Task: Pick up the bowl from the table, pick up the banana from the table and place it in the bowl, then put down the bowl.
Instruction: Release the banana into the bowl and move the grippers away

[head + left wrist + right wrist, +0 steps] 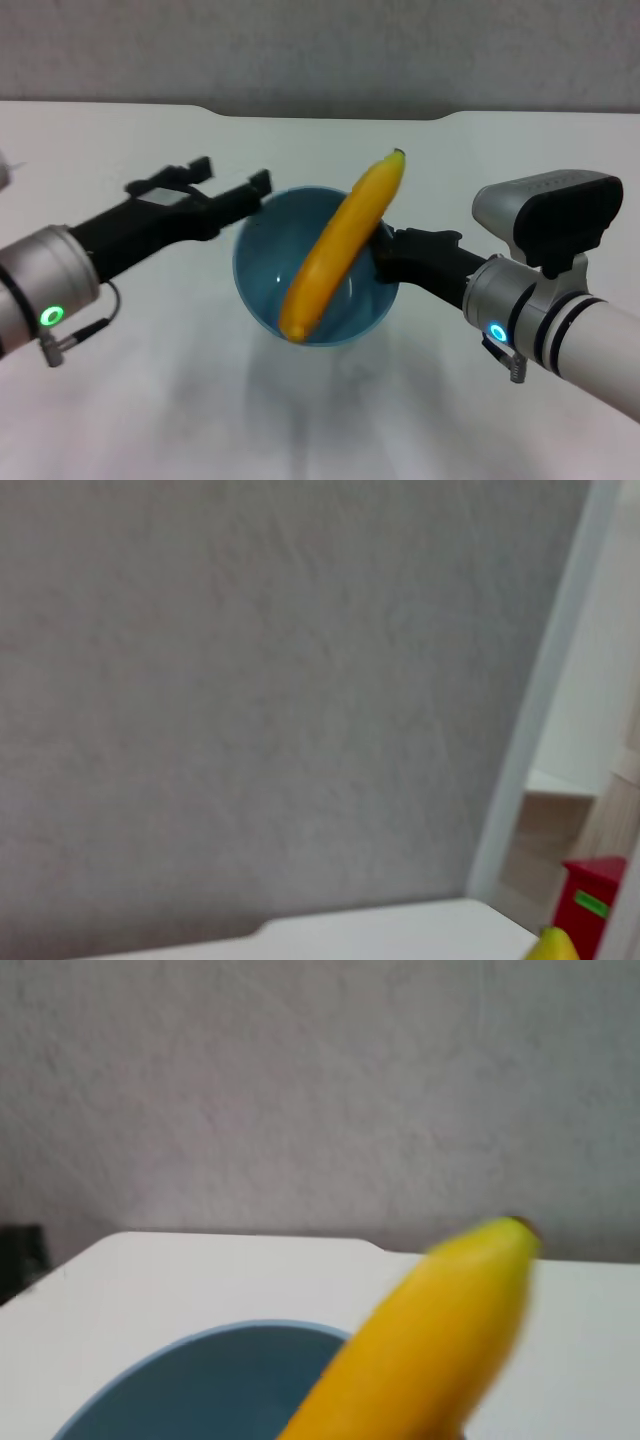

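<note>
So the bowl (322,300) is up off the desk (150,400), going by the soft shadow spread under it. The left gripper (255,192) comes in from the robot's left and its black fingers (262,181) sit right at the bowl's rim on that side, wide open as far as I can see from the head view.

The banana (345,245) is lying diagonally across the bowl, longer than the bowl is wide. Its lower end rests down at the near rim and the dark stem tip pokes up past the far rim, pointing away from the robot. The right gripper (385,250) is pressed up against the banana's right side, about midway along. The fruit covers the fingertips, but that one is gripping.

From the right wrist view you get the banana (440,1340) big and close over the blue inside of the bowl (200,1380), with the white desk (200,1280) running back to a grey wall (300,1090). The left wrist view mostly looks at that wall, with a red box (588,905) off past the desk's corner and a sliver of yellow banana (556,946) at the edge.
</note>
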Available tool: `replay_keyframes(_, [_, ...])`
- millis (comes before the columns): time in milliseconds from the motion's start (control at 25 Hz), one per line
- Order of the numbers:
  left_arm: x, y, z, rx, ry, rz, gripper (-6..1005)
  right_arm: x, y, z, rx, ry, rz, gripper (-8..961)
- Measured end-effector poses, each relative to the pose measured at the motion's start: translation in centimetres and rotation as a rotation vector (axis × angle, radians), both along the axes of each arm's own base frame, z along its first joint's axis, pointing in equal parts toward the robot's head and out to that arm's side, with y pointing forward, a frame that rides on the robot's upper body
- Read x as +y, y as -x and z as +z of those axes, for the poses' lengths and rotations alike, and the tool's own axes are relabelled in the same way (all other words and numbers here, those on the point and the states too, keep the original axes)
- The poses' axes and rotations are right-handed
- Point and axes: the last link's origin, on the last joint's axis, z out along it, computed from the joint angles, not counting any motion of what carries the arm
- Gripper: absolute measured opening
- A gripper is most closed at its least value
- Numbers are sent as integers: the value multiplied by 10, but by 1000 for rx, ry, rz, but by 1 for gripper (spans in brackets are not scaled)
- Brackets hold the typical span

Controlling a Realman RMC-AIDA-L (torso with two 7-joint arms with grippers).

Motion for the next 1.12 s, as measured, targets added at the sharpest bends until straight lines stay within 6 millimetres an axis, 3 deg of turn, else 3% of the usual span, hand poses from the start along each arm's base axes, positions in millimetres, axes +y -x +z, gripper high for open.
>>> replay_keyframes(480, [0, 49, 35, 39, -145, 147, 896, 20, -6, 12, -68, 38, -94, 117])
replay_keyframes(1120, [0, 76, 35, 115, -187, 221, 895, 45, 3, 17, -133, 153, -174, 121])
